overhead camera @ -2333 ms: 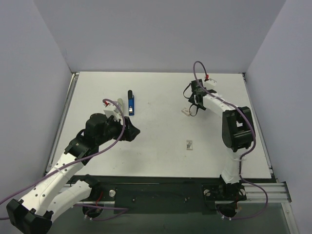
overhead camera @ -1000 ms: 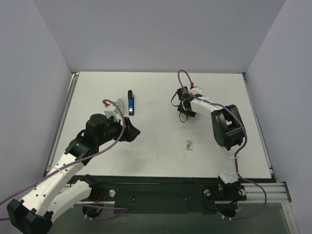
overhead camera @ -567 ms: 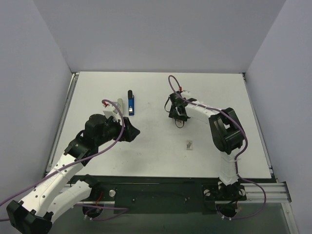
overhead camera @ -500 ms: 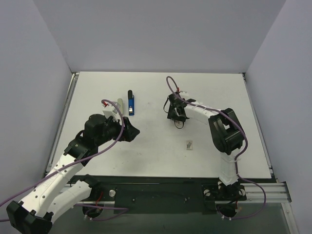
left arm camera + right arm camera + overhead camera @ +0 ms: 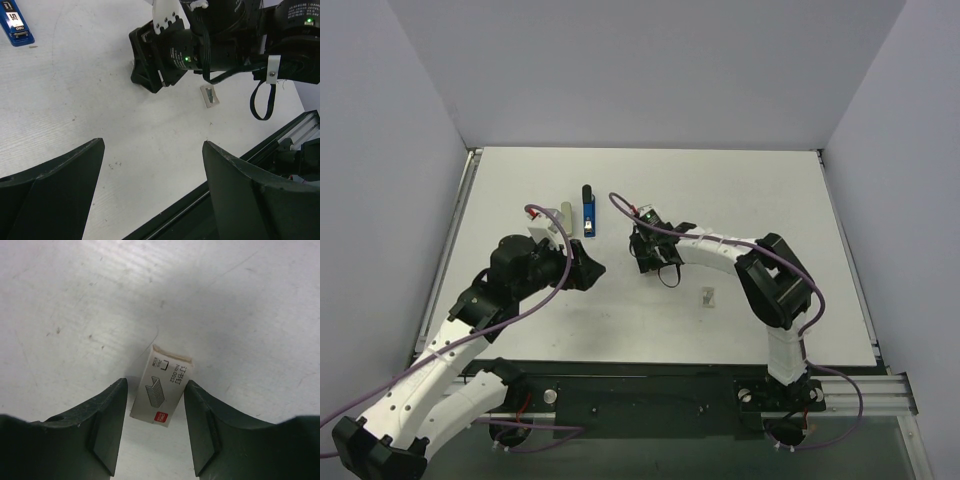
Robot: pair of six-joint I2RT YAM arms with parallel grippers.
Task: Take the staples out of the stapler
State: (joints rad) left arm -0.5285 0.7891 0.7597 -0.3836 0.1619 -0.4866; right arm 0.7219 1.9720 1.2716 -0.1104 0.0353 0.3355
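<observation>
Right gripper (image 5: 646, 252) reaches for a small white cardboard staple box (image 5: 162, 397). Slim blue stapler (image 5: 588, 212) lies far-left of it, long axis near-far. Wide-open left gripper (image 5: 152, 150) sits just near of the stapler.

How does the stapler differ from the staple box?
The stapler is blue, long and slim; the staple box is white, short and blocky. The stapler lies out in the open; the staple box sits just beyond the right end effector's fingers. Both bear printed markings.
</observation>
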